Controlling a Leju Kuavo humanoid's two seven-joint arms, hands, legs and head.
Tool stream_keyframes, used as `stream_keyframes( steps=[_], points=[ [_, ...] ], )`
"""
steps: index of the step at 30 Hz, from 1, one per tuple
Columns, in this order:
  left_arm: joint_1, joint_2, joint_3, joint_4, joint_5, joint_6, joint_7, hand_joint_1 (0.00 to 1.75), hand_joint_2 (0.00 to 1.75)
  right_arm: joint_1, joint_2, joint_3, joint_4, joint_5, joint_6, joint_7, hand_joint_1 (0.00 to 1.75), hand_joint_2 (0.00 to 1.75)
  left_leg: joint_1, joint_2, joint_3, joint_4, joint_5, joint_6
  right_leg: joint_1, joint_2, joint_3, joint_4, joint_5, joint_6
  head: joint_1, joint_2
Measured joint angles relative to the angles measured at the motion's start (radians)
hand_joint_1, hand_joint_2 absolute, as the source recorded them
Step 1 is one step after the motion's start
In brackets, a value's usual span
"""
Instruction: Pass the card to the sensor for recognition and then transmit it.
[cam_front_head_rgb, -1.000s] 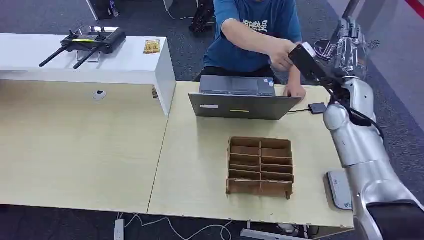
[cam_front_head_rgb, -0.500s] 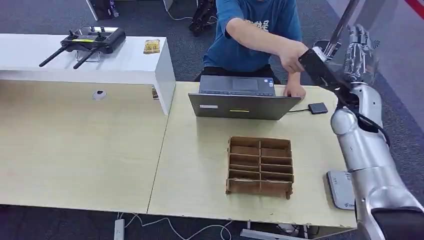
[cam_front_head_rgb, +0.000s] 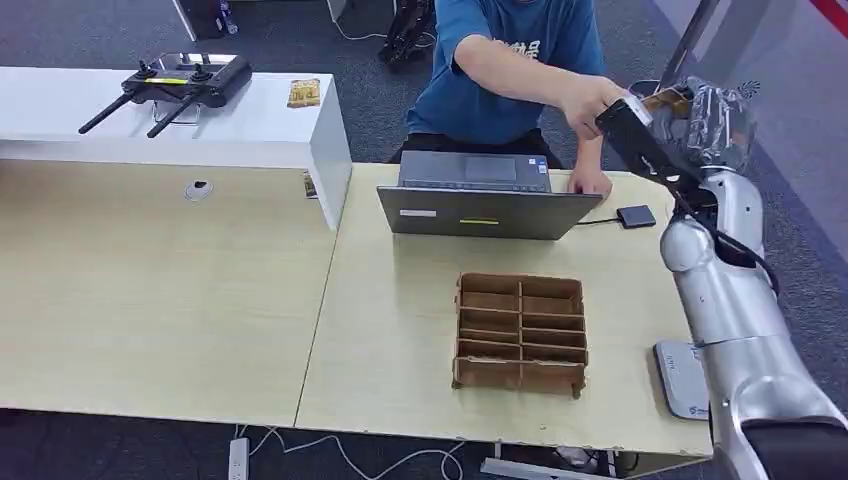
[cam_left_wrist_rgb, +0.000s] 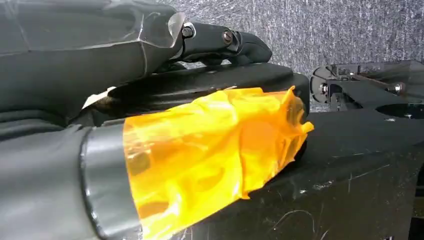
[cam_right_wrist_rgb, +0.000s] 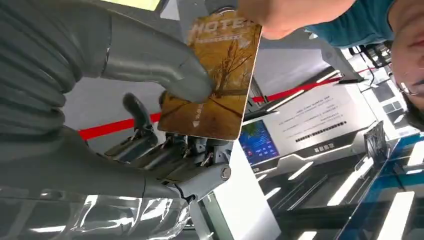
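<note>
Right wrist view gives you the grip: the right robot hand (cam_right_wrist_rgb: 125, 115) has its thick grey thumb (cam_right_wrist_rgb: 150, 62) pressed on the face of the thin rectangular brown-and-gold plastic card (cam_right_wrist_rgb: 212, 82), with the darker fingers curled behind it, so the card is pinched near one short end. A person's hand (cam_right_wrist_rgb: 285, 15) touches the opposite end, so judge the card as shared between the two right now. Expect it to be very light, stiff and glossy, liable to slide out of a loose pinch; hold it flat across its faces, well in from the edge. In the head view the raised right robot hand (cam_front_head_rgb: 700, 110) holds the card (cam_front_head_rgb: 668, 99) high beyond the pale wooden worktop (cam_front_head_rgb: 400, 320), above the small dark square sensor pad (cam_front_head_rgb: 637, 216) beside the grey laptop (cam_front_head_rgb: 480, 195). The left robot hand (cam_left_wrist_rgb: 100, 125) is open and empty.
</note>
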Motion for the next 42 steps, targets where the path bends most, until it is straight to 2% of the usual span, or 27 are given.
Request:
stream_keyframes(
  steps=[12,16,22,25,28,35,42],
  points=[
    [0.0,0.0,0.006,0.0,-0.009,-0.001,0.0,0.0,0.0,0.002,0.004,0.0,-0.005,-0.04,0.001,-0.008,1.75,1.75,0.0,0.0,0.0,0.0,0.0,0.0,0.0,0.0,0.0,0.0,0.0,0.0,0.0,0.0],
    [0.0,0.0,0.012,0.0,-0.009,0.0,0.0,0.0,0.0,0.002,0.022,-0.027,-0.005,-0.175,0.036,-0.027,1.75,1.75,0.0,0.0,0.0,0.0,0.0,0.0,0.0,0.0,0.0,0.0,0.0,0.0,0.0,0.0],
    [0.0,-0.001,0.023,0.0,-0.008,0.008,0.0,0.0,0.0,-0.004,0.061,-0.144,0.013,-0.604,0.187,-0.037,1.75,1.75,0.0,-0.001,0.0,0.0,0.0,0.0,0.0,-0.001,0.0,0.0,0.0,0.0,0.0,0.0],
    [-0.002,0.0,0.023,0.0,-0.009,0.014,0.0,0.0,0.0,-0.03,0.058,-0.206,0.07,-0.814,0.221,-0.047,1.75,1.75,0.0,-0.001,0.0,0.0,0.0,0.0,0.0,-0.001,0.0,0.0,0.0,0.0,0.0,0.0],
    [-0.002,0.0,0.024,0.0,-0.01,0.014,0.0,0.0,0.0,-0.039,0.05,-0.243,0.104,-0.861,0.233,-0.056,1.75,1.75,0.0,-0.001,0.0,0.0,0.0,0.0,0.0,0.0,0.0,0.0,0.0,0.0,0.0,0.0],
    [-0.003,0.0,0.024,0.0,-0.01,0.014,0.0,0.0,0.0,-0.045,0.048,-0.267,0.142,-0.864,0.235,-0.057,1.75,1.75,0.0,0.0,0.0,0.0,0.0,0.0,0.0,0.0,0.0,0.0,0.0,0.0,0.0,0.0],
    [-0.003,-0.001,0.024,0.0,-0.012,0.023,0.0,0.0,0.0,-0.041,0.026,-0.296,0.168,-0.989,0.215,-0.073,1.75,1.75,0.0,0.0,0.0,0.0,0.0,0.0,0.0,-0.001,-0.001,0.0,0.0,0.0,0.0,0.0]
  ],
)
